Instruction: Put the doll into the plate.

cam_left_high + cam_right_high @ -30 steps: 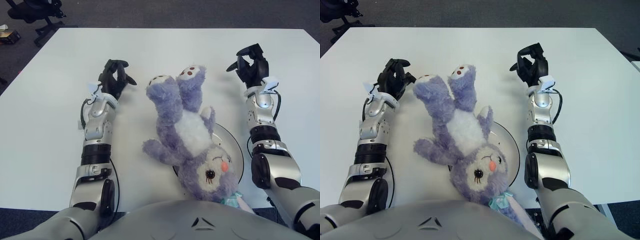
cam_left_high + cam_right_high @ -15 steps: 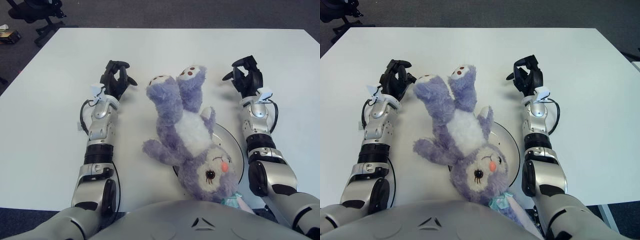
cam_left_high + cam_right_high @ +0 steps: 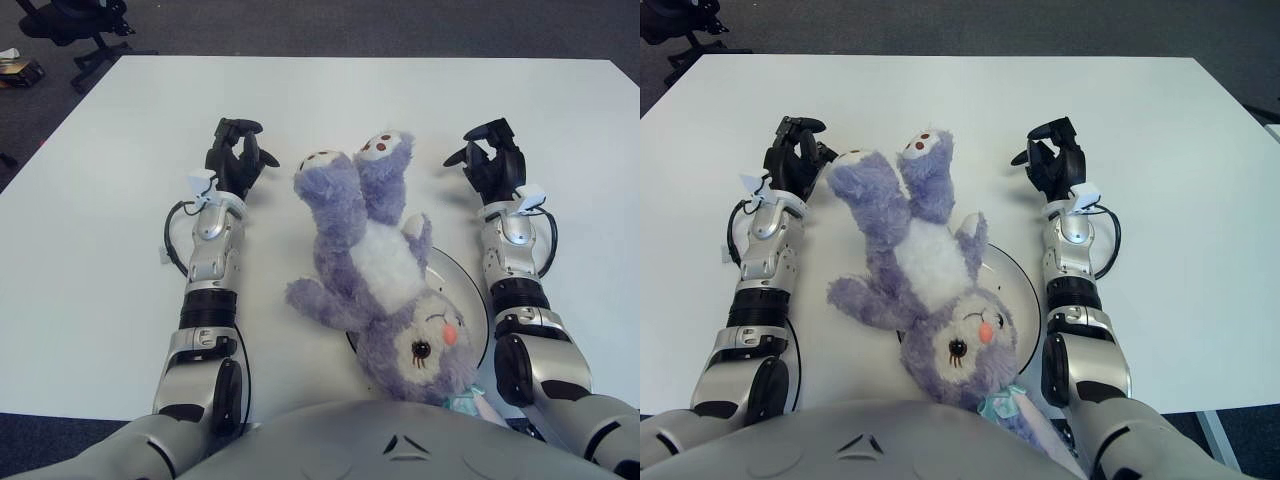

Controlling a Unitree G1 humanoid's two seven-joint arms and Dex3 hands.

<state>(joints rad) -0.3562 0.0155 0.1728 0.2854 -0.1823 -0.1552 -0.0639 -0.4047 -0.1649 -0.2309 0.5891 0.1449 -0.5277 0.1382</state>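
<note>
A purple plush doll [image 3: 375, 265] with a white belly lies on its back, head near me and feet pointing away. Its head and torso cover most of a white plate [image 3: 472, 300], whose rim shows to the right of the doll. My left hand [image 3: 236, 160] is just left of the doll's feet, apart from them, fingers relaxed and holding nothing. My right hand [image 3: 490, 160] hovers right of the feet, beyond the plate's far rim, fingers curled and empty.
The white table [image 3: 330, 95] stretches away beyond the hands. Dark floor and an office chair base [image 3: 75, 30] lie past its far left corner. My grey torso [image 3: 390, 440] fills the bottom edge.
Both hands have drawn in a little toward the doll's feet: the left hand moved right and slightly away, the right hand moved left. The doll and plate have not moved.
</note>
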